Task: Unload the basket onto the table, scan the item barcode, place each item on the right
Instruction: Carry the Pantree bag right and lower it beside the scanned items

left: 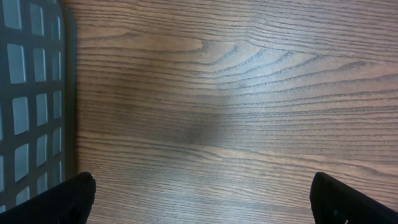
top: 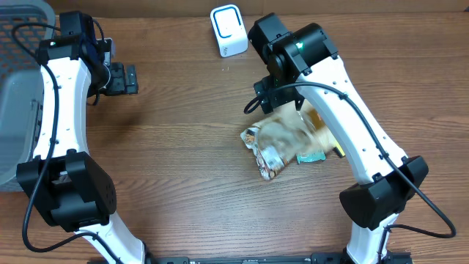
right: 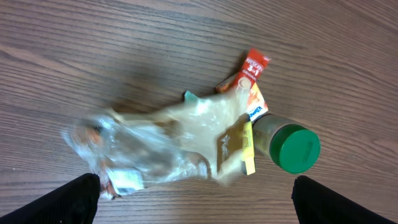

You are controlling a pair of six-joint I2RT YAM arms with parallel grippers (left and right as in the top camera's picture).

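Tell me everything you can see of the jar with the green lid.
The jar shows clearly only in the right wrist view. Its round, solid green lid has a ribbed edge and is on, and it faces up toward the camera. Little of the pale greenish body beneath it shows. It sits on the wooden table at the right end of the pile. A yellow-edged packet lies against its left side, next to the crumpled clear bag.

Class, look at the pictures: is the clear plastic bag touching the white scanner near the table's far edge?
Apart. The overhead view shows a wide stretch of bare table between the clear plastic bag and the white scanner.
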